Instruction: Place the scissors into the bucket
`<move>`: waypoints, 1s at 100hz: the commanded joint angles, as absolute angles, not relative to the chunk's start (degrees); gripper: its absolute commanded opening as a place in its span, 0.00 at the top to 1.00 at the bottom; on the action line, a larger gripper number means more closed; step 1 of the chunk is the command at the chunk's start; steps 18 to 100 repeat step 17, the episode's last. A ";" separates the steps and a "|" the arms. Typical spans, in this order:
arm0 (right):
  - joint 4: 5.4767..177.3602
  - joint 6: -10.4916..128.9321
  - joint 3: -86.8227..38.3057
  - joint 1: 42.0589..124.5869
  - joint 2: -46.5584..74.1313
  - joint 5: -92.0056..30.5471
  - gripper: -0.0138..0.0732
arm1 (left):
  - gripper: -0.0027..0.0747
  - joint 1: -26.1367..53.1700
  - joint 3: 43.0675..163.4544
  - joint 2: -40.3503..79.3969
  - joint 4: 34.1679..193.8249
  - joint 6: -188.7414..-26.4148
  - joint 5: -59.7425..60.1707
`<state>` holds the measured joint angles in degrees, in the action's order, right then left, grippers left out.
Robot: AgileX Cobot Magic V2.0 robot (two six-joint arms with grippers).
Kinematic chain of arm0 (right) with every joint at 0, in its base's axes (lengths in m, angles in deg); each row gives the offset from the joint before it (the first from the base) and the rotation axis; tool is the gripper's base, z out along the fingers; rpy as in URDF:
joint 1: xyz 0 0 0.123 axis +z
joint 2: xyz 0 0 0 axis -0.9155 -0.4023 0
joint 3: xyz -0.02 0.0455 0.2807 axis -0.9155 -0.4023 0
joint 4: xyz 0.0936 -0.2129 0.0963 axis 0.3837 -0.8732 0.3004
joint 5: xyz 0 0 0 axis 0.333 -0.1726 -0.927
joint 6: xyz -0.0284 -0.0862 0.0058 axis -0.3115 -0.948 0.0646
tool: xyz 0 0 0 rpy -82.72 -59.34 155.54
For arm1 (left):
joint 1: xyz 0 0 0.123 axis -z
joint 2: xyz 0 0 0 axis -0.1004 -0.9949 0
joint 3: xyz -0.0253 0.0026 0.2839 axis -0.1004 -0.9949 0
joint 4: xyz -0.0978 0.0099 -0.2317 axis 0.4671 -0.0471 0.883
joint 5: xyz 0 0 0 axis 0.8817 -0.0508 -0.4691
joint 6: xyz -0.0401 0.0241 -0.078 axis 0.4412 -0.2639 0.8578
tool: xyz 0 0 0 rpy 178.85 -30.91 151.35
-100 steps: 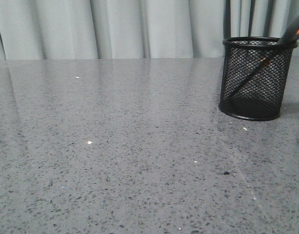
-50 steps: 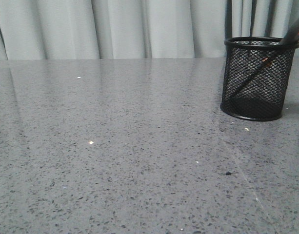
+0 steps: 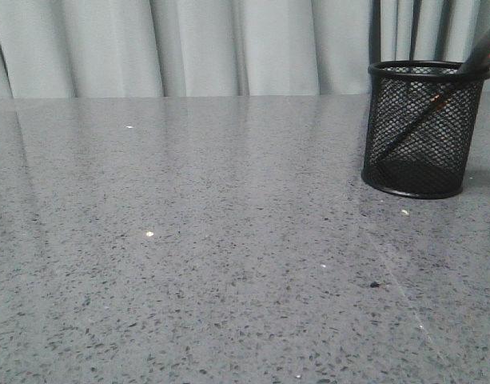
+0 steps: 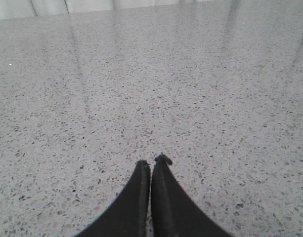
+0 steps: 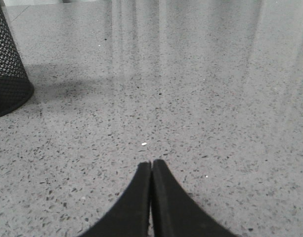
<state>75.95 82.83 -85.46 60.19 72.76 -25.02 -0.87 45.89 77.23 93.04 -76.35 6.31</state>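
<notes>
The black wire-mesh bucket (image 3: 422,128) stands upright at the right of the grey speckled table. The scissors (image 3: 480,53) lean inside it, dark handle with an orange spot sticking out over the rim at the upper right, blades showing through the mesh. The bucket's lower side also shows in the right wrist view (image 5: 7,69). My left gripper (image 4: 152,162) is shut and empty, just above bare table. My right gripper (image 5: 151,163) is shut and empty, low over the table, apart from the bucket. Neither gripper shows in the front view.
A grey curtain (image 3: 229,44) hangs behind the table's far edge. The stone tabletop (image 3: 189,240) stretches left and forward of the bucket, with a few small white specks on it.
The front view shifted by a few pixels a second ago; since then nothing has visibly moved. The scissors stay leaning in the bucket.
</notes>
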 commanded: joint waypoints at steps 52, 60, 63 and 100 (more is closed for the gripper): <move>75.15 82.92 -85.74 59.84 74.00 -26.52 0.89 | 0.99 -1.02 43.63 78.70 93.63 -75.76 3.68; 75.15 82.92 -85.74 59.84 74.00 -26.52 0.89 | 0.99 -1.02 43.63 78.70 93.63 -75.76 3.68; 75.15 82.92 -85.74 59.84 74.00 -26.52 0.89 | 0.99 -1.02 43.63 78.70 93.63 -75.76 3.68; 75.15 82.92 -85.74 59.84 74.00 -26.52 0.89 | 0.99 -1.02 43.63 78.70 93.63 -75.76 3.68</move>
